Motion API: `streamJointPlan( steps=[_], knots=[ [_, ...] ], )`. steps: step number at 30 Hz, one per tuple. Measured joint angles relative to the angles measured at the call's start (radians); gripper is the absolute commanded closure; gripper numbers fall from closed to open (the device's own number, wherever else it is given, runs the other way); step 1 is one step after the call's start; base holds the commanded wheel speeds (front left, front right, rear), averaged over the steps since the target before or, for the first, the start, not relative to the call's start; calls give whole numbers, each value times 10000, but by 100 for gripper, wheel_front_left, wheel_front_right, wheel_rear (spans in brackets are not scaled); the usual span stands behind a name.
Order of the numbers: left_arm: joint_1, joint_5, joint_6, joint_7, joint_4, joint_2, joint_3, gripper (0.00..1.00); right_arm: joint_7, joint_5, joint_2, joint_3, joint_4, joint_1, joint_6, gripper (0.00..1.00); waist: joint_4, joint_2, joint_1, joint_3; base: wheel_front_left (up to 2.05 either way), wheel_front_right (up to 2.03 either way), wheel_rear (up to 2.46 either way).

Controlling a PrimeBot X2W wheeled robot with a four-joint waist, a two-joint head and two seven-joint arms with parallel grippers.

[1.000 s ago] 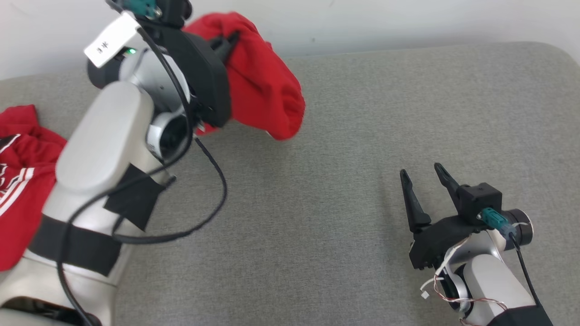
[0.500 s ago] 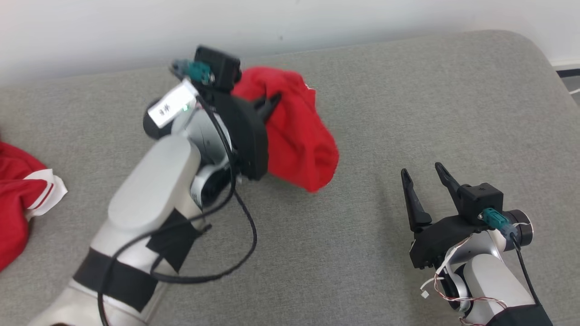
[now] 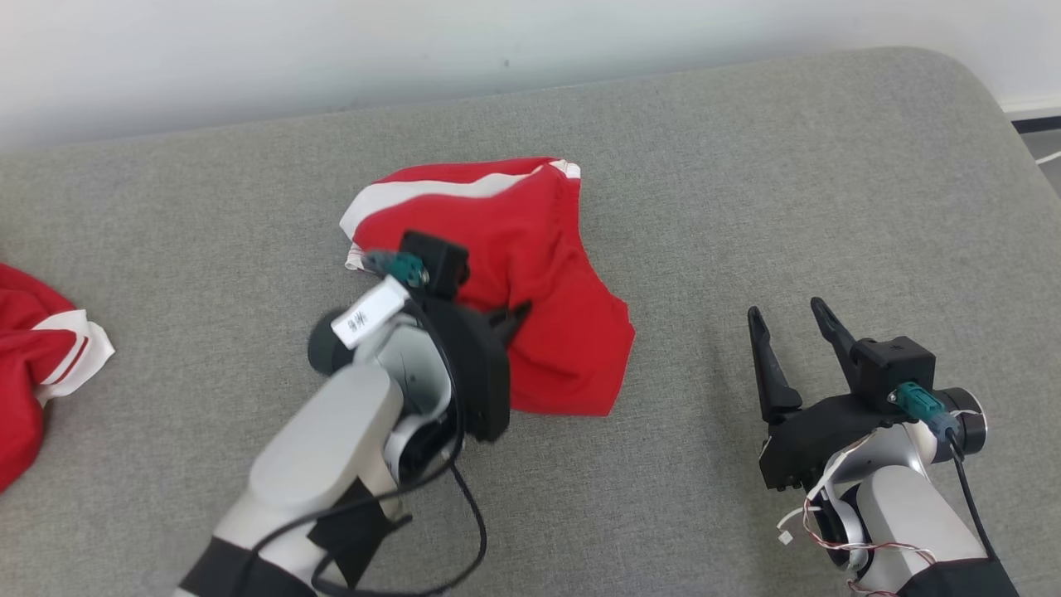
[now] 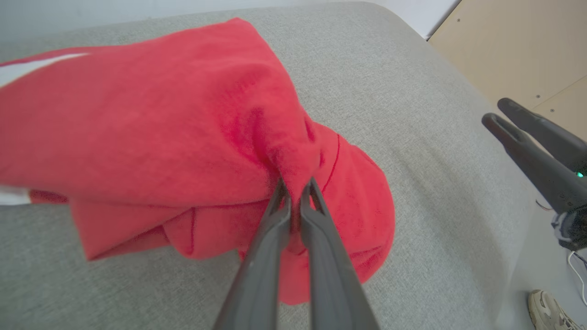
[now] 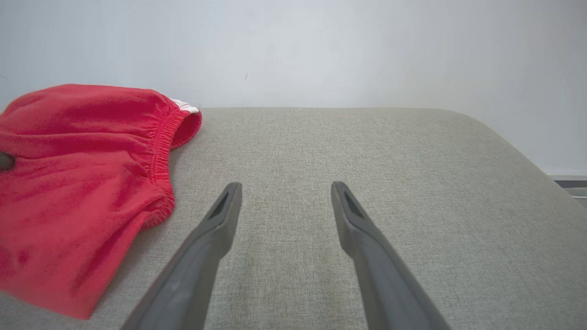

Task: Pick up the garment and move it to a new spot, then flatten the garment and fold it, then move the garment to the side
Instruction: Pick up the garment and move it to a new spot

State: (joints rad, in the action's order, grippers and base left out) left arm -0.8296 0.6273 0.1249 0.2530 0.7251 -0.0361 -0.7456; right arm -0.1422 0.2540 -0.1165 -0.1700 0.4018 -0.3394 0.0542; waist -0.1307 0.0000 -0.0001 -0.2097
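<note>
Here, left pincer (image 4: 296,183) clamps garment (image 4: 160,114); right pincer (image 5: 285,185) wide, empty.

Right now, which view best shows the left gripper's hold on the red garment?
Left wrist view: left gripper pinches the red garment close up. Head view: the wrist partly hides the pinch. Right wrist view: the waistband side.

In the head view the left hand (image 3: 515,319) buries its fingertips in the red garment (image 3: 555,249), so the pinch itself is hidden. Its dark wrist housing (image 3: 477,373) covers the cloth's lower left part. The print on the white label (image 3: 369,313) is too small to read. A second red cloth (image 3: 33,365) is cut by the left edge. In the left wrist view a shoe (image 4: 548,309) is clipped at the lower right corner, and the garment runs off the left edge.
</note>
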Motion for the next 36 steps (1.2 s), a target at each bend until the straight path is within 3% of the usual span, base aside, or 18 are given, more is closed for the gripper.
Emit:
streamJointPlan(
  steps=[4, 12, 19, 20, 21, 29, 36],
  knots=[
    [326, 167, 0, -167, 23, -19, -382, 100, -4, 0, 2, -19, 157, -4, 0, 0, 38, 0, 0, 63, 0, 0, 0],
    [881, 1085, -33, -606, -1331, -54, -1778, 100, -81, 0, 6, -61, 360, -5, -2, 0, 68, 0, 0, 324, 0, 0, 0],
    [886, 1569, -414, -782, -1939, -40, -2529, 100, -88, 0, 10, -123, 506, 18, -2, 0, 114, 0, 0, 572, 0, 0, 0],
    [886, 1567, -500, -786, -1885, -44, -2594, 86, -90, 0, 8, -138, 529, 20, -2, 0, 120, 0, 0, 606, 0, 0, 0],
    [894, 1570, -665, -790, -1772, -63, -2675, 0, -90, 0, 21, -182, 545, 28, -4, 0, 128, 0, 0, 674, 0, 0, 0],
    [912, 1939, -999, -1127, -1685, -59, -2702, 0, -134, 52, 0, -134, 652, 80, -13, 0, 213, 0, 2, 887, 0, 0, 0],
    [874, 1894, -1492, -1787, -1517, -54, -2031, 0, -176, 167, -21, -73, 727, 326, -13, 0, 397, 0, 1, 1069, 0, 0, 0]
  ],
)
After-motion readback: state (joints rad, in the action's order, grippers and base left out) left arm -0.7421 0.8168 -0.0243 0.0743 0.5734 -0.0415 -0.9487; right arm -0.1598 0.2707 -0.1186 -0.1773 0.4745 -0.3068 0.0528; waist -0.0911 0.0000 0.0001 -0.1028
